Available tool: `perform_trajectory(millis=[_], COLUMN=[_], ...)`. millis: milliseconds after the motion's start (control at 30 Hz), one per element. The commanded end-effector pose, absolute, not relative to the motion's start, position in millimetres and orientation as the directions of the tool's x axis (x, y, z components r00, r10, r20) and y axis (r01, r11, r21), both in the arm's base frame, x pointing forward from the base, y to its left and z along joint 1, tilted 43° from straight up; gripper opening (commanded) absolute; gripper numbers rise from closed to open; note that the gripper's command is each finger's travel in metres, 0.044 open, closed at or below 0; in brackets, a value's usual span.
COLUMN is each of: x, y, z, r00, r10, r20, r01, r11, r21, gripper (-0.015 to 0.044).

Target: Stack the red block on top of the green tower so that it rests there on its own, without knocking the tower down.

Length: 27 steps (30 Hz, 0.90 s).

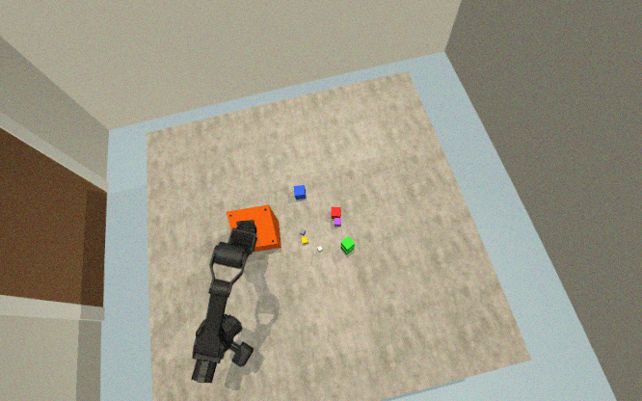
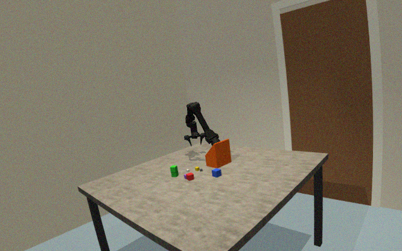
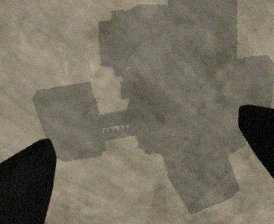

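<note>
Hanging above the counter [image 2: 243,199] with its fingers spread wide and nothing between them, the tool [image 2: 195,140] sat at the end of the single black arm [image 1: 219,293], well apart from the blocks. In the wrist view its two dark fingertips framed only bare counter and the arm's own shadow. Moving rightward in the top view, one large orange wedge [image 1: 264,224] stood just beside the arm. Past it lay one tiny grey cube [image 1: 302,231] and one small yellow cube [image 1: 304,240] close together, with one blue block [image 1: 299,191] farther off. Next came one tiny white cube [image 1: 319,248]. One red block [image 1: 335,212] rested on the counter, with one small purple cube [image 1: 337,222] apparently touching it. Farthest right stood one green tower [image 1: 347,244], upright, taller than the other blocks in the exterior view and near the red block without touching it.
</note>
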<state>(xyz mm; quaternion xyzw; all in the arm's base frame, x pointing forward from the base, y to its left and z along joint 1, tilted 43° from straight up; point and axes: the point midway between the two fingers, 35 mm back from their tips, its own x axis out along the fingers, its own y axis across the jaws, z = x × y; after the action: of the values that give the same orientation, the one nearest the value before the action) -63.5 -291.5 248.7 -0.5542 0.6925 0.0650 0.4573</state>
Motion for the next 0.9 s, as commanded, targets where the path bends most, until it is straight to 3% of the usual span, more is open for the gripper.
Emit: perform_trajectory(millis=[0,867], x=[-62.6,96.8], y=[-291.9,-311.5], z=[248.4,196.4], r00=[0.034,0.194], r10=[-0.707,-0.490], r20=[-0.706,-0.850], r01=[-0.826,-0.796], r11=[0.377,0.428], r21=[-0.418,-0.428], gripper=[0.0426,0.0440])
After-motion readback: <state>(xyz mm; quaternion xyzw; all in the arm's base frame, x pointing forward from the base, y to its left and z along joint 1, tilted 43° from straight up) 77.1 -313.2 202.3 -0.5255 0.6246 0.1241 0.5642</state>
